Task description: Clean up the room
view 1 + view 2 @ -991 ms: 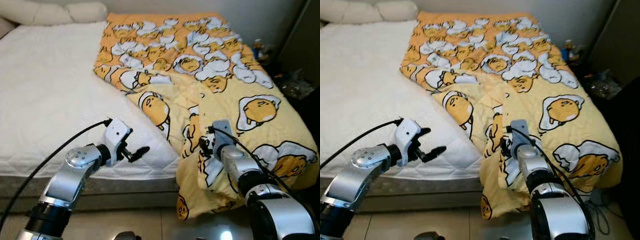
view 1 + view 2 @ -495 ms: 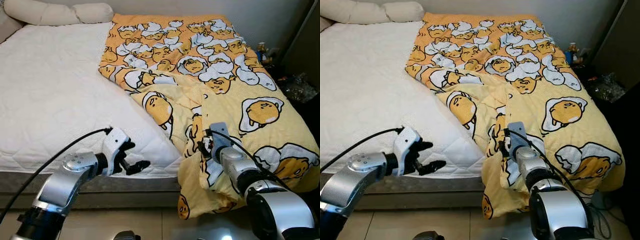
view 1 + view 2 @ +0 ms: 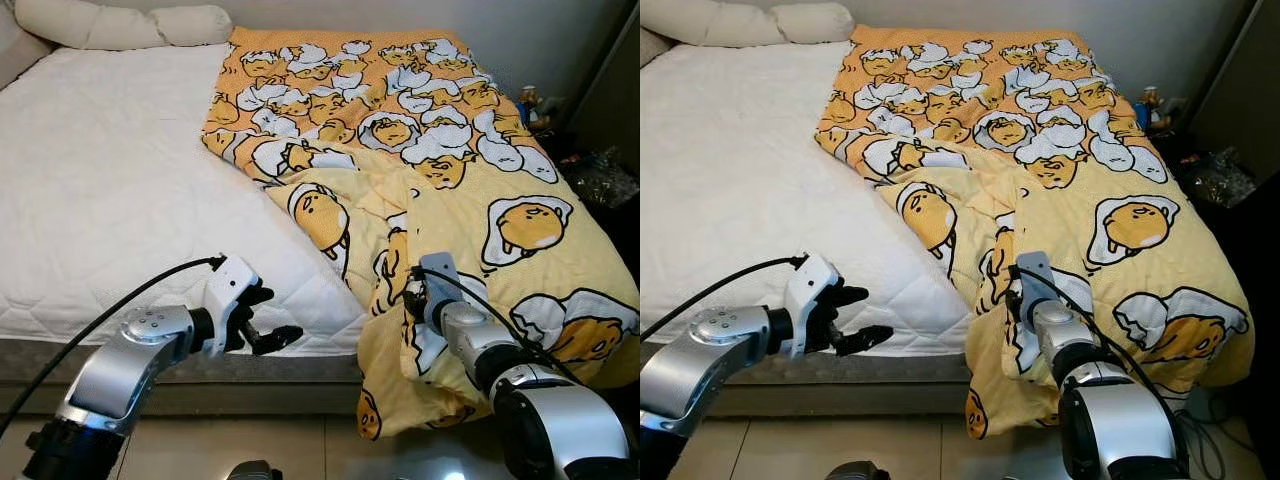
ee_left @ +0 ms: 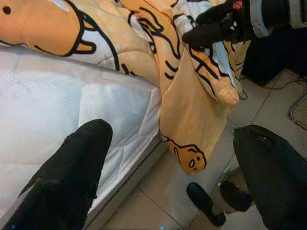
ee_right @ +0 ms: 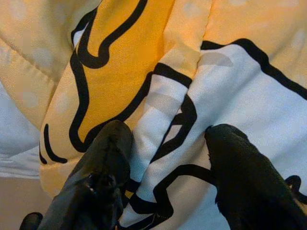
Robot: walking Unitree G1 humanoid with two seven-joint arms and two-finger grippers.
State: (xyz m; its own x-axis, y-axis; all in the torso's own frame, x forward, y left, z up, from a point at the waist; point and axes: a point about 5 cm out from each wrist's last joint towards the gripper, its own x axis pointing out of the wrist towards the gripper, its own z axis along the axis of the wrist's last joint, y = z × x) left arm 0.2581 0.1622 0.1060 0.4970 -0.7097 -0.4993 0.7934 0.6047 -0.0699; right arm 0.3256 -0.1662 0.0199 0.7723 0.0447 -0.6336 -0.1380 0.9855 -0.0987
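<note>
Right end effector (image 5: 163,177) open over a fold of blanket (image 3: 450,200) at the bed's (image 3: 100,200) near right edge. Left end effector (image 3: 262,318) spread wide, empty, near the mattress edge.

Both arms are silver metal tubes with rounded, polished joint housings and dark bands between the segments. The left end effector (image 3: 262,322) has two long matte black fingers (image 4: 72,172) with blunt, rounded tips, mounted on a white angular wrist block. A black cable loops from that block back along the silver forearm. The right end effector (image 3: 410,296) carries a grey-blue rectangular wrist module, with a thin black cable running down its silver forearm.
</note>
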